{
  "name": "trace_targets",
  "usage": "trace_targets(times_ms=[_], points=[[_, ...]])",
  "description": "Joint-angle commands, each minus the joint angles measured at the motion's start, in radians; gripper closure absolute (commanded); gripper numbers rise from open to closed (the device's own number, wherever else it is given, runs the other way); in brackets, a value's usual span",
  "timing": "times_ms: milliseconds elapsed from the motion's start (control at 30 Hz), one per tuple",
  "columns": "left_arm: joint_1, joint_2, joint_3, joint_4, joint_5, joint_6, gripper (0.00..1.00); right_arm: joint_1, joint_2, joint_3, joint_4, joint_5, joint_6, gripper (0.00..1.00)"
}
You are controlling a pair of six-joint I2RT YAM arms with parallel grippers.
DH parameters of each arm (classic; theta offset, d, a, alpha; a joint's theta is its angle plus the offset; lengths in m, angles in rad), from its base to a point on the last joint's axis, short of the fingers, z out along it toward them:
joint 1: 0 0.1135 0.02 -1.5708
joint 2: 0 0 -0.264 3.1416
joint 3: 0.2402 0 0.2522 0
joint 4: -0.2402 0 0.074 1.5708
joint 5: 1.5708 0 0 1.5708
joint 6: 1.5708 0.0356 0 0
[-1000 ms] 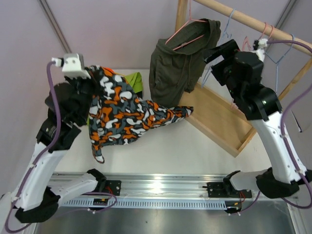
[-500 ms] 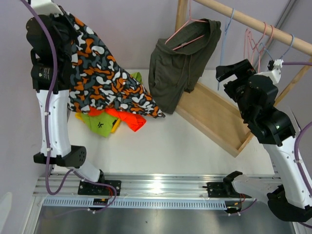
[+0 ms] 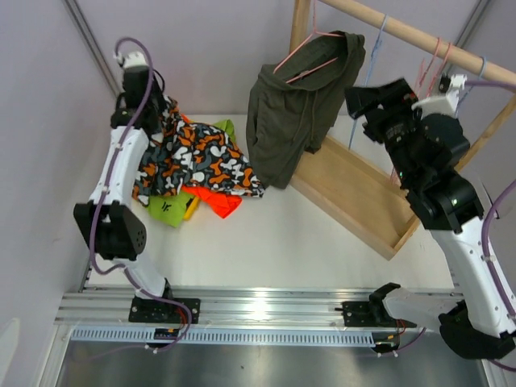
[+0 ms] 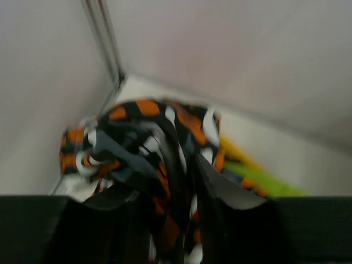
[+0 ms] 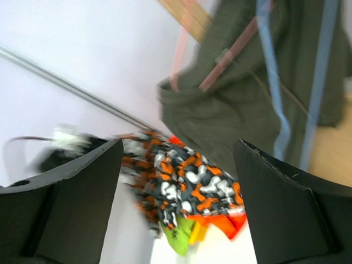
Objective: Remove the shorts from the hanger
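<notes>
Drop-off step: camo shorts (image 3: 193,157) on desk (image 3: 306,234), left jaws round the cloth, grip unclear; right jaws wide open, empty; next, pull olive shorts (image 3: 294,113) off pink hanger (image 3: 306,68).

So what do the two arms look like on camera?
Both match: the left arm and right arm have white links with bulky black joint housings, and a purple cable runs along each. The left gripper and right gripper have flat black fingers.

Pale lilac walls (image 3: 210,48), white tabletop (image 3: 282,242), wooden rack (image 3: 355,193).
</notes>
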Motion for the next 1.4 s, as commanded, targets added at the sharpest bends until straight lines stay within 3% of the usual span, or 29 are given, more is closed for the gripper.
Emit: trace_targets(times_ms=[0, 33, 67, 133, 233, 300, 567, 600, 867, 1100, 1367], points=[[0.003, 0.020, -0.173, -0.032, -0.007, -0.093, 0.53, 0.004, 0.094, 0.169, 0.122, -0.113, -0.088, 0.12], [0.003, 0.024, -0.198, -0.030, 0.005, -0.111, 0.46, 0.004, 0.117, 0.201, 0.125, -0.124, -0.098, 0.12], [0.003, 0.032, -0.232, -0.033, 0.014, -0.123, 0.28, 0.004, 0.137, 0.258, 0.129, -0.135, -0.099, 0.12], [0.003, 0.043, -0.246, -0.074, 0.046, -0.145, 0.15, 0.005, 0.201, 0.315, 0.130, -0.155, -0.101, 0.12], [-0.020, -0.003, -0.254, -0.111, 0.031, -0.143, 0.11, 0.004, 0.301, 0.425, 0.112, -0.170, -0.099, 0.11], [-0.061, -0.125, -0.313, -0.095, 0.010, -0.136, 0.01, 0.004, 0.354, 0.502, 0.104, -0.184, -0.096, 0.11], [-0.144, -0.594, -0.533, -0.110, 0.210, -0.140, 0.01, 0.005, 0.686, 0.810, 0.029, -0.181, -0.090, 0.12], [-0.153, -0.643, -0.625, -0.110, 0.224, -0.145, 0.01, 0.004, 0.710, 0.834, 0.024, -0.175, -0.087, 0.12], [-0.238, -1.069, -0.991, -0.084, 0.298, -0.137, 0.01, 0.044, 0.800, 0.805, 0.086, 0.011, -0.179, 0.14], [-0.239, -1.276, -1.151, -0.092, 0.258, -0.153, 0.01, 0.053, 0.884, 0.815, 0.118, 0.107, -0.184, 0.16], [-0.241, -1.277, -1.149, -0.104, 0.279, -0.146, 0.02, 0.070, 1.007, 0.886, 0.153, 0.166, -0.199, 0.16]])
